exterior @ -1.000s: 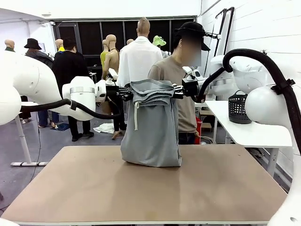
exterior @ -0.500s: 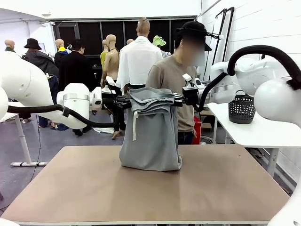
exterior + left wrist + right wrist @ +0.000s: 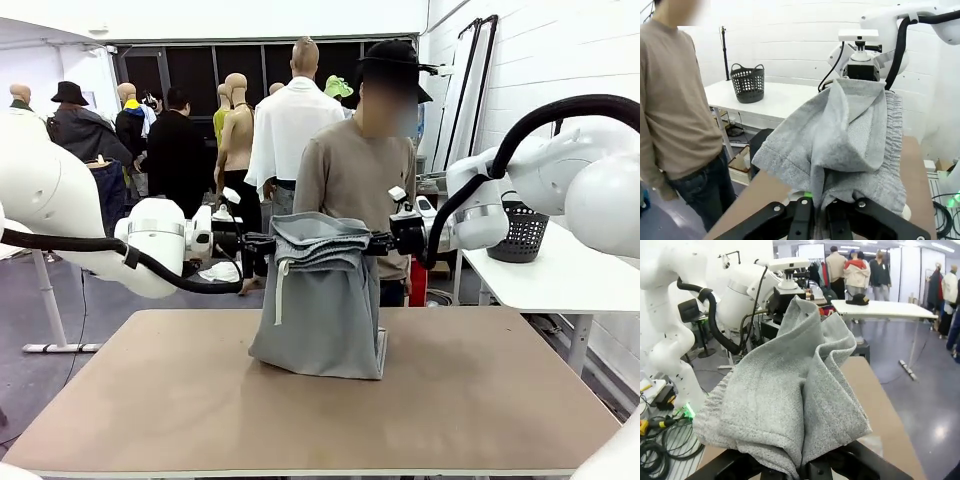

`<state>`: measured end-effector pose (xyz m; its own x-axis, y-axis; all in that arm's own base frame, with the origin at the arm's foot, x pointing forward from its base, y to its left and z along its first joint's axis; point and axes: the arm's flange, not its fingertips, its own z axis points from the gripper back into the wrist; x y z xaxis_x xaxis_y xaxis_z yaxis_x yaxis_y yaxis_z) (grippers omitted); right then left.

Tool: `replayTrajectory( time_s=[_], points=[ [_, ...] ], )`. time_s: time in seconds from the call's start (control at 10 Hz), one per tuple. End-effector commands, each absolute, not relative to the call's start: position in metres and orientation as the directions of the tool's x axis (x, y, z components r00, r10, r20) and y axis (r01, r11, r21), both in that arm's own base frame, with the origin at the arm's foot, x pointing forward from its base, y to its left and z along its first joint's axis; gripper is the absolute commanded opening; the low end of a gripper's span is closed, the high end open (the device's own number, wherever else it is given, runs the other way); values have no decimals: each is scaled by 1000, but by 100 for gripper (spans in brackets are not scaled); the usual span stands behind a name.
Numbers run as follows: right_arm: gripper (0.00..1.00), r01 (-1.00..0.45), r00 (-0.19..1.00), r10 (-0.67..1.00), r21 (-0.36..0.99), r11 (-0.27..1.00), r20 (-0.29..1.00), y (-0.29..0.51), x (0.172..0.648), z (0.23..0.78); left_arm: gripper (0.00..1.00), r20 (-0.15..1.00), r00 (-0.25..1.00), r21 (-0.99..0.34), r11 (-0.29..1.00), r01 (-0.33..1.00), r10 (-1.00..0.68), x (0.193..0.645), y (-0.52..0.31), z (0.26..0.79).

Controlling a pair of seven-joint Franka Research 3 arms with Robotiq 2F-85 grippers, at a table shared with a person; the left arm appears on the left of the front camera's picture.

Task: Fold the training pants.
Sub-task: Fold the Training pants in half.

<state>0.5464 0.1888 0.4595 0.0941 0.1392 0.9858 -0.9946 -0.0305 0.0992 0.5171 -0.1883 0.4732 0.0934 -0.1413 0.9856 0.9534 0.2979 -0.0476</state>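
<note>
Training pants point(image 3: 322, 300) hang pinched between both grippers

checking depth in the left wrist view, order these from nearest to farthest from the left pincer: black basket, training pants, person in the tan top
1. training pants: clamped in the left pincer at the picture's bottom edge.
2. person: standing at the picture's left, beyond the table edge.
3. black basket: on the white side table near the far wall.

White brick wall point(image 3: 560, 60) right of the claws, dark windows point(image 3: 200, 70) behind, grey floor point(image 3: 110, 310) below, brown tabletop point(image 3: 300, 410) underneath, white side table point(image 3: 540, 275) bearing black basket point(image 3: 520, 232).
</note>
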Motion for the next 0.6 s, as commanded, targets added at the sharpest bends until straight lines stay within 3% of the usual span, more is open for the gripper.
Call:
replayTrajectory(
  time_s=[0.0, 0.3, 0.5],
  points=[
    [0, -985, 170, 124, 171, 9, 977, 191, 531, 451, 0, 987, 141, -109, 312, 944, -82, 497, -179, 471],
    [0, -988, 146, 145, 151, -24, 979, 187, 535, 441, 0, 992, 90, -62, 283, 957, -89, 511, -169, 473],
    [0, -988, 146, 145, 151, -24, 979, 187, 535, 441, 0, 984, 146, -108, 305, 946, -105, 501, -181, 455]
  ],
)
